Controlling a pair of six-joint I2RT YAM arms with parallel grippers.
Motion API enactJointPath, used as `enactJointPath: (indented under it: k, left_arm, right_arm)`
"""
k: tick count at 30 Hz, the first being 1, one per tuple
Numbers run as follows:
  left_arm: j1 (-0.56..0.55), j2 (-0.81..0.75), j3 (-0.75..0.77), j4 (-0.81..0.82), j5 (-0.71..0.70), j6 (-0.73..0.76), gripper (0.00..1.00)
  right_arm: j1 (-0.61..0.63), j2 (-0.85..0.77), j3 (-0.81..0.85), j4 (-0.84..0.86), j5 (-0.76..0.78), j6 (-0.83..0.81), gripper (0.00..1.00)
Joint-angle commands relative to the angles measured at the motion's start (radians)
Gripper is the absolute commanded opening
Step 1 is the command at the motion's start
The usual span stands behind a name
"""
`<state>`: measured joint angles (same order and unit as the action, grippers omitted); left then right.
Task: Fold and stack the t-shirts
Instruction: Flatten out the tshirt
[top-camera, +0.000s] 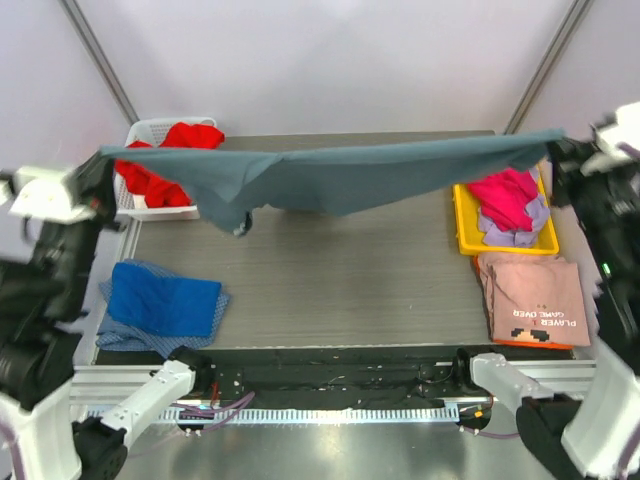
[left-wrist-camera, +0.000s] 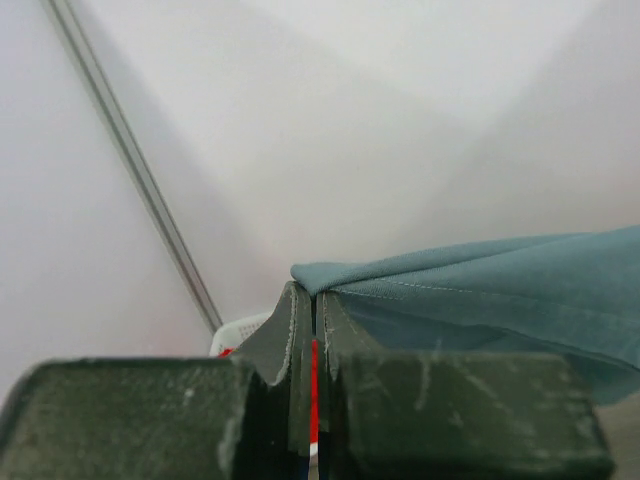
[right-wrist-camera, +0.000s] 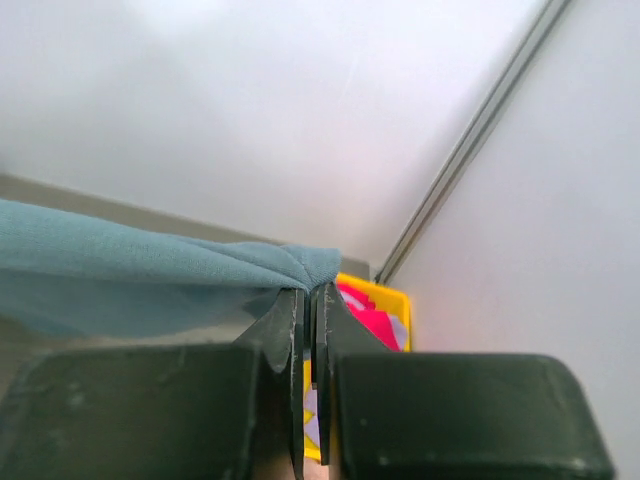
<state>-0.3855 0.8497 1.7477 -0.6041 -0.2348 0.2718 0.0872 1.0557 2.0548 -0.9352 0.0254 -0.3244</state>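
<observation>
Grey shirt (top-camera: 340, 180): stretched in the air over your table (top-camera: 350, 290).
Left gripper (left-wrist-camera: 313, 310): clamped on its left corner.
Right gripper (right-wrist-camera: 310, 300): clamped on its right corner.
Sagging fold: apparently clear of the table.
Blue shirt (top-camera: 165, 300): lying near left.

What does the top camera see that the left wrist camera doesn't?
Only the top view: the right hand, the royal blue shirt, the yellow bin and the pink printed shirt. Only the left wrist view: the fine hem stitching, right where the cloth is pinched. Both: the left hand shut on the lifted blue-grey t-shirt, and the white basket holding the red shirt.
</observation>
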Motion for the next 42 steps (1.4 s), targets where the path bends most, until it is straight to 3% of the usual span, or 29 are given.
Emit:
enactJointPath:
  k: [1, 7, 12, 18, 22, 26, 30, 35, 40, 42]
  left_arm:
    - [0.019, -0.061, -0.002, 0.009, 0.008, -0.020, 0.00]
    - [0.016, 0.012, 0.119, 0.043, -0.058, 0.024, 0.00]
    - [0.013, 0.151, 0.138, 0.183, -0.135, 0.118, 0.00]
    - [0.019, 0.345, 0.127, 0.400, -0.201, 0.253, 0.00]
    - [0.081, 0.552, 0.280, 0.406, -0.190, 0.213, 0.00]
    - [0.148, 0.664, 0.439, 0.348, -0.178, 0.106, 0.00]
    - [0.178, 0.686, 0.532, 0.349, -0.202, 0.089, 0.00]
    - [0.197, 0.623, 0.521, 0.379, -0.209, 0.078, 0.00]
    - [0.197, 0.493, 0.388, 0.385, -0.186, 0.096, 0.00]
    - [0.195, 0.403, 0.235, 0.412, -0.155, 0.101, 0.00]
  right_arm:
    - [-0.038, -0.066, -0.027, 0.036, -0.013, 0.025, 0.01]
    - [-0.053, -0.011, 0.031, 0.056, 0.008, 0.027, 0.01]
    - [-0.053, 0.095, 0.105, 0.073, 0.039, 0.021, 0.01]
    - [-0.053, 0.196, -0.011, 0.245, 0.114, -0.033, 0.01]
    - [-0.053, 0.305, 0.022, 0.256, 0.142, -0.054, 0.01]
    - [-0.055, 0.352, 0.076, 0.291, 0.146, -0.041, 0.01]
    - [-0.055, 0.403, 0.197, 0.303, 0.166, -0.054, 0.01]
    - [-0.055, 0.428, 0.312, 0.306, 0.191, -0.067, 0.01]
    - [-0.053, 0.345, 0.207, 0.318, 0.182, -0.067, 0.01]
    - [-0.055, 0.278, 0.078, 0.322, 0.162, -0.062, 0.01]
